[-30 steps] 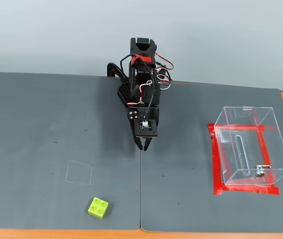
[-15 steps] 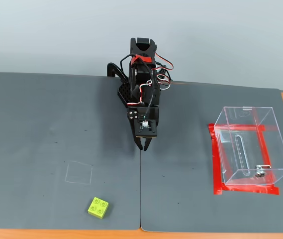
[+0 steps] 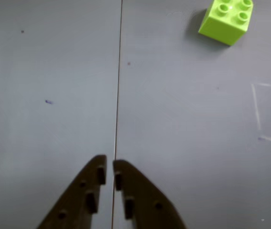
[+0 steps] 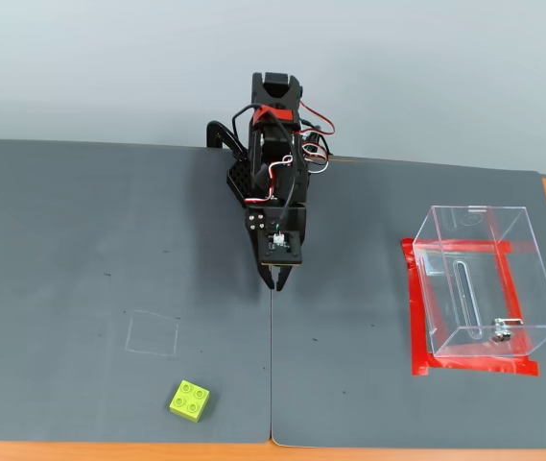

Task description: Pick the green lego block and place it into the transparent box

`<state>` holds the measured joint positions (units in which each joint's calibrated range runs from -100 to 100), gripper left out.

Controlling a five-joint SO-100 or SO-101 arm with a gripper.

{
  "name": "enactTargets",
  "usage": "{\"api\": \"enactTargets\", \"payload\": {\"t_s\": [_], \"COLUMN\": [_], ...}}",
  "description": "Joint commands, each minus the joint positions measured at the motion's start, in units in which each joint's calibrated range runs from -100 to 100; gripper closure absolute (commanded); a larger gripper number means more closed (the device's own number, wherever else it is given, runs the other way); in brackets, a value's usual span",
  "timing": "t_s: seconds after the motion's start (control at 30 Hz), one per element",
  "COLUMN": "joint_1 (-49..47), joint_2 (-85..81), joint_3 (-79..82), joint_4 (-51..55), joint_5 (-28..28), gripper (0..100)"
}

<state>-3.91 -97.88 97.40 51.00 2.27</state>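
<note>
Grey mats (image 4: 109, 240) w/ centre seam (image 4: 272, 365), pale wall (image 4: 109, 67) behind.

Glossy plastic green lego block (image 3: 226, 20), clear acrylic transparent box (image 4: 484, 280), matt grey mat (image 4: 109, 240)

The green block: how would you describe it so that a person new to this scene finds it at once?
In the fixed view, look at the dark grey mat covering the table, then at its near edge, left of the centre seam. There lies the green block, just below a faint chalk square. It is the only lime-coloured thing, with four round studs on top.
</note>
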Motion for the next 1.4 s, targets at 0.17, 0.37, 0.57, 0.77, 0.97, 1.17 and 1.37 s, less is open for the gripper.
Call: {"api": "enactTargets", "payload": {"t_s": [0.17, 0.37, 0.57, 0.77, 0.97, 1.17, 1.37], "joint_1": [-0.2, 0.3, 1.9, 2.2, 2.5, 6.9, 8.3], "joint_2": [18.3, 32.0, 40.9, 48.4, 56.1, 63.6, 69.6], "joint_3": [-13.8, -24.2, -33.8, -39.8, -45.2, -51.9, -55.7], "joint_4": [0.0, 0.0, 0.8, 0.1, 0.0, -0.4, -8.0], "joint_5": [0.1, -0.1, -0.3, -5.4, -7.1, -6.7, -6.7], "gripper": [98, 98, 98, 98, 98, 97, 80]}}
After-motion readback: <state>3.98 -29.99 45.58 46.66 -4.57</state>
